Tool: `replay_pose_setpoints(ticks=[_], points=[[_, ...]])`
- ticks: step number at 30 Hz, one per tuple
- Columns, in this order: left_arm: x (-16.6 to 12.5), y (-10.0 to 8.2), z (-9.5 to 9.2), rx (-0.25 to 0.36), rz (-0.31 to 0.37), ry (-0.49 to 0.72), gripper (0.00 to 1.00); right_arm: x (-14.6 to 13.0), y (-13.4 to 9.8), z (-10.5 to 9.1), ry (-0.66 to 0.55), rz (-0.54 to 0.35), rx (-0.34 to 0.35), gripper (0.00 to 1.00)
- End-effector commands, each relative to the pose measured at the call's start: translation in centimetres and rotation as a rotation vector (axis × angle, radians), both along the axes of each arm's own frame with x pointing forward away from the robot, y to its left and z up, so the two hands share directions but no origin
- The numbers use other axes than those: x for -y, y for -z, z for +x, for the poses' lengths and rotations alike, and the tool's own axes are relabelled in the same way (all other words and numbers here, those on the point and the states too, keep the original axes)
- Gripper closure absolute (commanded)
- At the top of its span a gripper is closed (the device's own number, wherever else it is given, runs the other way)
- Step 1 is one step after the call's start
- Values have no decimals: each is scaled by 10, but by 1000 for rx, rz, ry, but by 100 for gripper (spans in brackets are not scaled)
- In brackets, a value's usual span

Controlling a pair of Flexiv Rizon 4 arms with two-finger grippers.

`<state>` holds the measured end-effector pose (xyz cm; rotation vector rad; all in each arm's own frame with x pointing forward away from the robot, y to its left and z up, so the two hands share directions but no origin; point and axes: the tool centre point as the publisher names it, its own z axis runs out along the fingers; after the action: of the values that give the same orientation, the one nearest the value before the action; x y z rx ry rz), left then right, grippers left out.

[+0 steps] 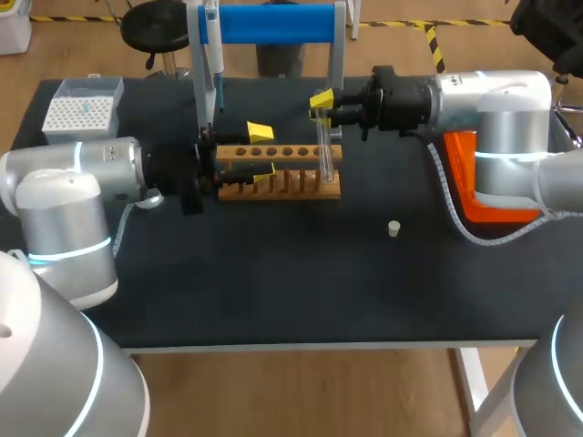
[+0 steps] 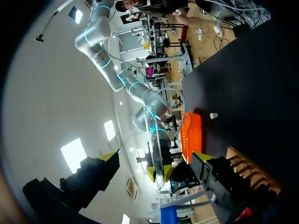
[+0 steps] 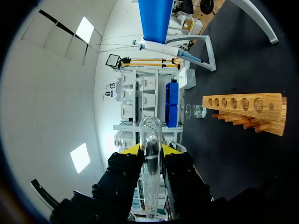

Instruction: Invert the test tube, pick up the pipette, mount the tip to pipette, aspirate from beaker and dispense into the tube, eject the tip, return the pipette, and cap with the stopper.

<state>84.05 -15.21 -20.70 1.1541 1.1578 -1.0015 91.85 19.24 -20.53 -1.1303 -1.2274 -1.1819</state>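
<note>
Centre of the frame: the right arm's gripper (image 1: 321, 105) has its yellow-tipped fingers closed tight on the clear glass test tube (image 1: 324, 146). The tube is held near level, high in the air, and in the head view overlaps the right-hand end of the slatted wooden tube rack (image 1: 291, 187). In from the left edge comes the left arm's gripper (image 1: 261, 152), fingers spread wide, one yellow tip behind the rack and one over its front, gripping nothing that I can make out. Up top, left of centre, the blue-and-white pipette (image 1: 215, 55) hangs on its stand with the blue crossbar (image 1: 273, 23). The white box of pipette tips (image 1: 80, 111) sits in the upper left, and the small pale stopper (image 1: 393, 228) lies alone right of centre, well apart from the rack. The right wrist view picks up a small clear glass beaker (image 3: 196, 111) just past the rack's far end. Now the danger, as I judge it: smooth glass in a two-finger pinch can slide or swing as it is turned over. If the tube's end meets the rack's top board rather than a hole, it could chip or shove the rack along. The left fingers look near enough to be clipped too.
</note>
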Motion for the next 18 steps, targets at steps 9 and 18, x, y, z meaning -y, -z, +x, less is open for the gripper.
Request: replay_pose_setpoints(ticks=[9, 18], points=[[34, -8, -10, -76, 47, 27, 0, 0, -1, -1, 1, -2, 0, 100], [64, -9, -14, -71, 63, 80, 0, 0, -1, -1, 1, -2, 0, 100]])
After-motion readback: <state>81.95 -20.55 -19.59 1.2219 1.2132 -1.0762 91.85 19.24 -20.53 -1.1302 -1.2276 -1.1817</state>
